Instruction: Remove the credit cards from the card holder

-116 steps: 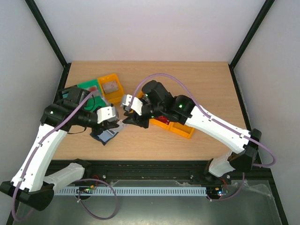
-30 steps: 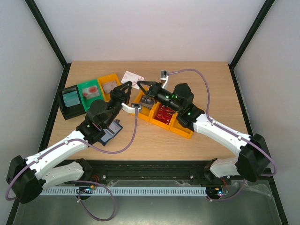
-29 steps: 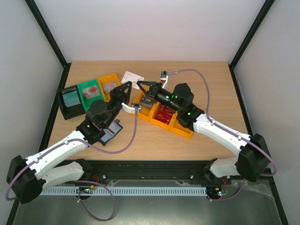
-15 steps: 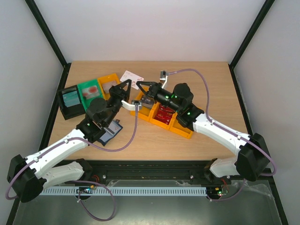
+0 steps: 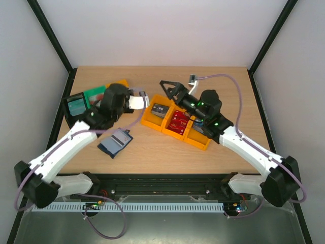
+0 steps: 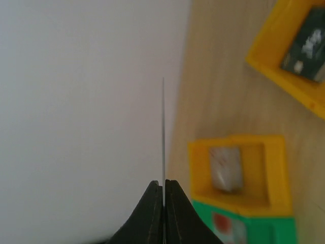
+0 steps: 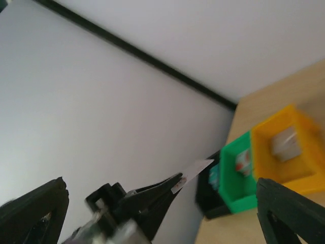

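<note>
Top external view. Desk: Who holds what?

Photographer: The left gripper (image 6: 163,184), left of centre in the upper half of the frame, is clenched on one of the credit cards (image 7: 197,169), over the orange bin (image 6: 277,173). The right gripper (image 5: 167,90) stands released at upper centre. Its jaws are spread wide on nothing, just beyond the left end of the orange tray (image 5: 151,122).

Desk: Which card is it?

Photographer: Pale, probably white. The left wrist view catches it edge-on, a thin upright line rising from the pinched fingertips, so no print can be read. In the right wrist view it juts from the dark fingertips at centre frame, between the right gripper's own parted fingers in the lower corners.

Desk: And the card holder?

Photographer: The card holder (image 5: 116,142) lies on the wooden table (image 5: 228,86), lower left of centre. It is below the left arm and apart from both grippers. It is dark navy with a pale inner face turned up.

Desk: Any other cards?

Photographer: A dark grey card (image 5: 161,110) lies in the tray's left compartment and a red card (image 5: 176,121) in the middle one. The right compartment is partly hidden behind the right arm. A pale card (image 6: 226,168) sits in the orange bin, with the green bin (image 5: 91,93) and black bin (image 5: 65,109) in a row to its left.
</note>
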Available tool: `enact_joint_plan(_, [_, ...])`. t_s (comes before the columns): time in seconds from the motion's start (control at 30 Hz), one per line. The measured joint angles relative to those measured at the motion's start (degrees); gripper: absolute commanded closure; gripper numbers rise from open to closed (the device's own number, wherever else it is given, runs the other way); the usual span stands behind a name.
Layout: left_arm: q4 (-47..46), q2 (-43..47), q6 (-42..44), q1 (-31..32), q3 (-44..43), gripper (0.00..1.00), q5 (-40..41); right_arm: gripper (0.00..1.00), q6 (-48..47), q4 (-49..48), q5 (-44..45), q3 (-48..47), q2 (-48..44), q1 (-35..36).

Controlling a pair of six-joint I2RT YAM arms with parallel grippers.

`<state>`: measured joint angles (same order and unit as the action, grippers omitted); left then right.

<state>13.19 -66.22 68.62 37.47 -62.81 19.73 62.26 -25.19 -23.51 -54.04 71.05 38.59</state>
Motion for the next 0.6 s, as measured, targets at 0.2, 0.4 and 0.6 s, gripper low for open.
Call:
enact_joint_plan(0.2, [27.4,-17.1,-16.6,-11.4,-18.4,0.98,-3.3,0.02,-10.0,8.3,7.1,0.0,-7.5,-2.8])
enact_joint_plan(0.4, [34.9,-31.9,-22.5,-18.7,-30.4,0.98,-5.8,0.01,-16.7,12.8,10.6,0.0,-11.2,-3.7])
enact_joint_plan(0.6, [29.2,-39.8,-21.5,-21.9,-31.8,0.98,-5.7,0.01,-19.6,15.6,12.2,0.0,-11.5,-3.8])
